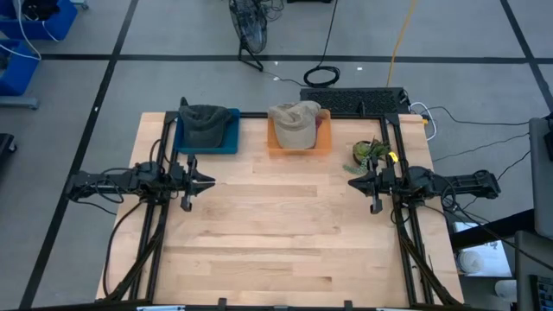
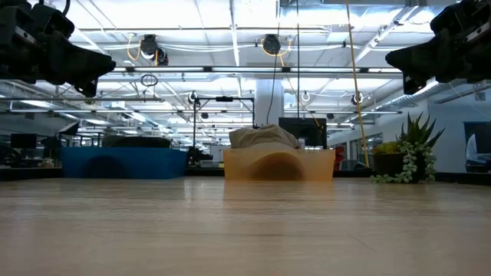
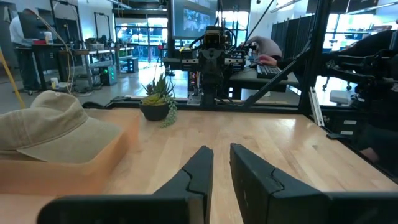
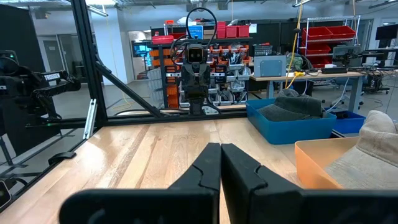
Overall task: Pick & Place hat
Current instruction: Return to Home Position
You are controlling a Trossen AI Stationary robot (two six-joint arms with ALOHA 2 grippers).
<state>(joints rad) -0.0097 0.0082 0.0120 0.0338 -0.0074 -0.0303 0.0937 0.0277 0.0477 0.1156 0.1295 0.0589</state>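
A beige cap [image 1: 294,123] lies in an orange bin [image 1: 321,142] at the table's far edge, its brim behind the near bin wall [image 3: 93,168]. A dark olive hat [image 1: 206,121] lies in a blue bin [image 1: 229,142] to the left of it. My left gripper [image 1: 210,181] hovers above the table's left side, pointing right, its fingers a narrow gap apart [image 3: 219,152]. My right gripper [image 1: 352,183] hovers at the right side, pointing left, fingers shut together [image 4: 221,149]. Both hold nothing and stand well clear of the hats.
A small potted plant [image 1: 370,153] stands at the far right of the table, close to my right gripper. The black frame rails [image 1: 406,233] run along both sides. Bare wooden tabletop [image 1: 276,233] stretches between the arms and toward the near edge.
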